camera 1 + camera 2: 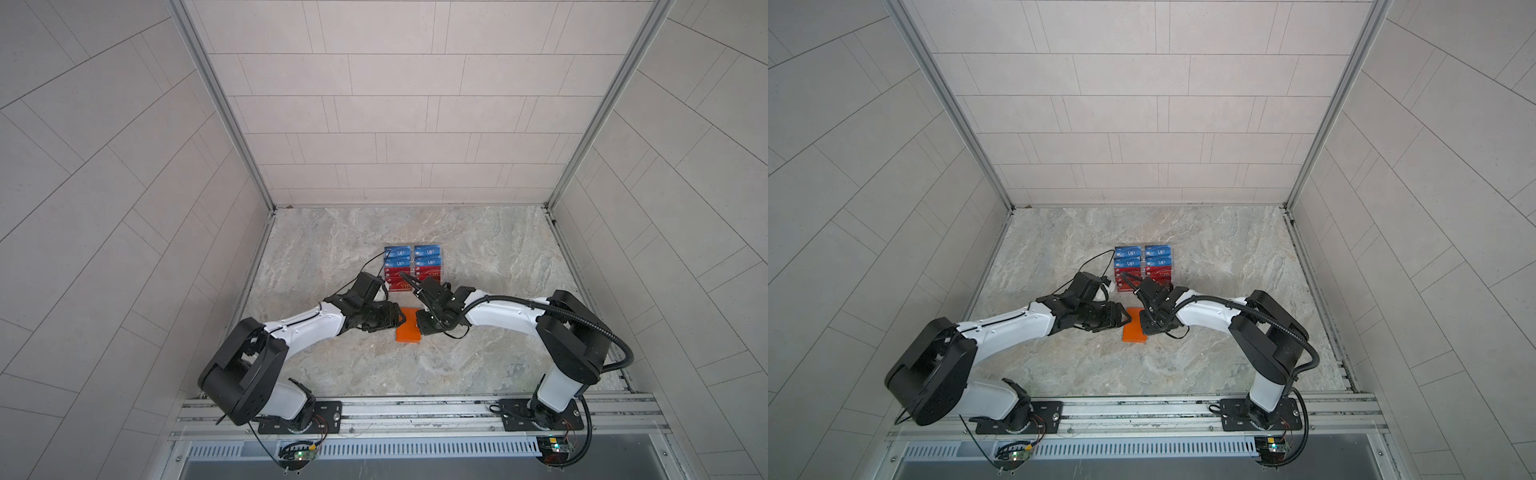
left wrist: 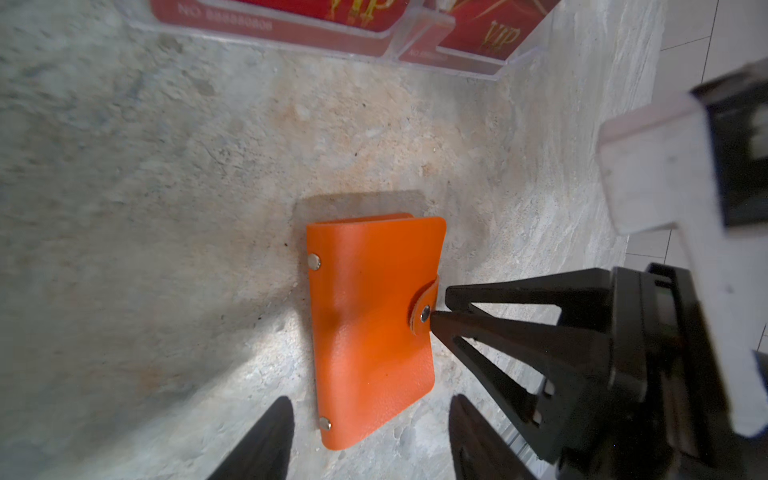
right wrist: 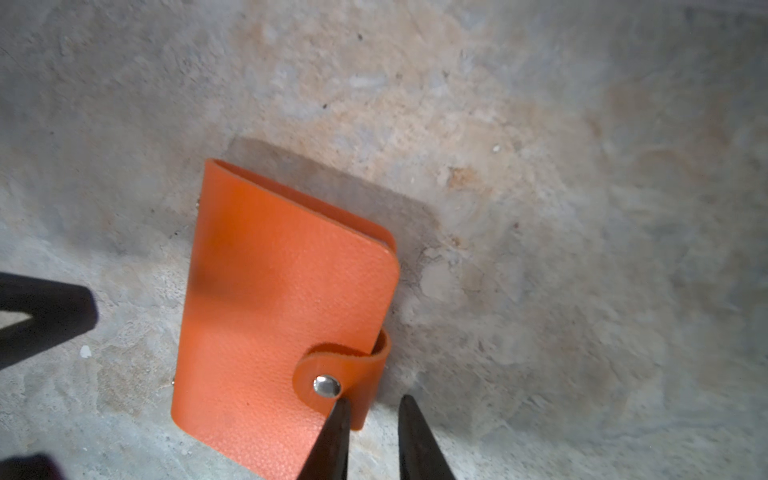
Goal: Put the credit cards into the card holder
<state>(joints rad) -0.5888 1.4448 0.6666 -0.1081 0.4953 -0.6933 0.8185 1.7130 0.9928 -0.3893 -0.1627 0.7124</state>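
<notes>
A robot lab cell. 3 panels (image 1: pixel 407 104) printed as tile box in a stone-look table (image 1: pixel 478 249), joined by bare aluminium posts (image 1: pixel 221 96). Behind the jaws, 2 arms (image 1: pixel 299 328) are bolted on plates (image 1: pixel 328 415) to an aluminium rail (image 1: pixel 415 409), with exposed circuit boards (image 1: pixel 301 455) and loose cables (image 1: pixel 511 299) close by. A vented metal strip (image 1: pixel 415 449) runs behind the rail. Ahead of the jaws a clear stand (image 2: pixel 415 31) shows cards (image 1: pixel 398 252) in neat rows, red near, blue far.

Soft, even light fills both top views, whose edges bend outward. In the wrist views the card holder (image 3: pixel 282 316) throws a soft shadow; edges blur.
</notes>
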